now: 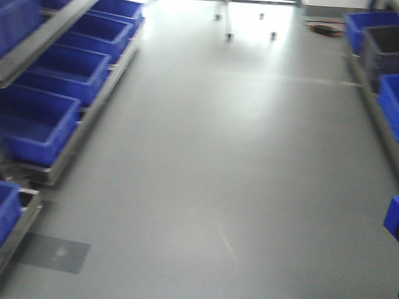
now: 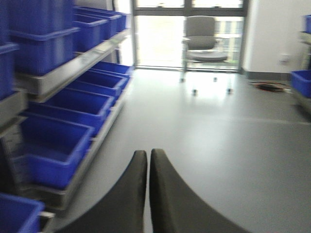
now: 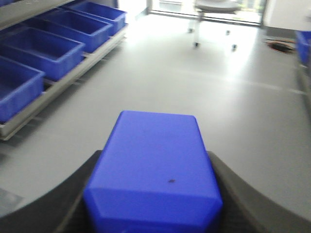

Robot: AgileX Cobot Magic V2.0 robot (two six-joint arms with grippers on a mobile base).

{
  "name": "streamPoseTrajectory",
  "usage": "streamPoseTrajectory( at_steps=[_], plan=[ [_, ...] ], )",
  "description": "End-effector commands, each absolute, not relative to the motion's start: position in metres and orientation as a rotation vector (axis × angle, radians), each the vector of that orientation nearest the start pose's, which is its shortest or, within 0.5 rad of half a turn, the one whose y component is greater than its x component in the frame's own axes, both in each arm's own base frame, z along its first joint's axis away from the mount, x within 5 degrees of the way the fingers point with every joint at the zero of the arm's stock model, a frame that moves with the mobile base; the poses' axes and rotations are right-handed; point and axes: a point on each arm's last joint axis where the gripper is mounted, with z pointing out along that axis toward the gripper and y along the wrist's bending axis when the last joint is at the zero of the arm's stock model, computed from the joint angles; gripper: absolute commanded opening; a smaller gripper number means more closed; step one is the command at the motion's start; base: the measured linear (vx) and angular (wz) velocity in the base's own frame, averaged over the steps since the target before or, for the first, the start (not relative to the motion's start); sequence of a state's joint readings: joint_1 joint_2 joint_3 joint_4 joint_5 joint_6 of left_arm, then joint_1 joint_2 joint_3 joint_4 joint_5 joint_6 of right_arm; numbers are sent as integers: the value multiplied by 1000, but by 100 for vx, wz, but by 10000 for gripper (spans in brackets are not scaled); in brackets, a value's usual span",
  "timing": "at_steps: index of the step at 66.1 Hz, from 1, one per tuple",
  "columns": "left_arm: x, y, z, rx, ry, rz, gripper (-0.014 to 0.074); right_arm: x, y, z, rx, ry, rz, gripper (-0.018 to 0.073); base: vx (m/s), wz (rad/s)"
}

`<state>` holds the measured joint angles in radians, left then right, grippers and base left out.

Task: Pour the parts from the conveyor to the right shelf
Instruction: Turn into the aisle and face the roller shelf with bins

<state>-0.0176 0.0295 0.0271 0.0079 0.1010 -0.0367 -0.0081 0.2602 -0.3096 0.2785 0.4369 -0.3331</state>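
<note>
- Several blue bins [image 1: 68,71] are sitting in a row on the rack [image 1: 90,121] along the left edge of the floor [image 1: 218,174] in the front-facing view. The right-side bins [image 1: 368,28] are lining the opposite edge. The frame is blurred.
- Left wrist view: the left gripper [image 2: 148,154] is hanging over bare floor with its dark fingers pressed together. A chair [image 2: 204,39] is standing at the floor's far edge.
- Right wrist view: the right gripper [image 3: 154,160] is pinching the blue block [image 3: 155,184] between its fingers. The block is hanging above the floor, well apart from the left-hand bins.
</note>
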Motion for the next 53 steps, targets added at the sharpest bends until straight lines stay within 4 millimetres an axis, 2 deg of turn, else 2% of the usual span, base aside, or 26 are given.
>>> streamPoseTrajectory(
  at_steps=[1, 53],
  plan=[
    [60, -2, 206, -16, 1559, -55, -6, 71, 8, 279, -119, 1756, 29, -5, 40, 87],
    [60, -2, 206, -16, 1559, -55, -6, 71, 8, 279, -119, 1756, 29, -5, 30, 104]
  ],
)
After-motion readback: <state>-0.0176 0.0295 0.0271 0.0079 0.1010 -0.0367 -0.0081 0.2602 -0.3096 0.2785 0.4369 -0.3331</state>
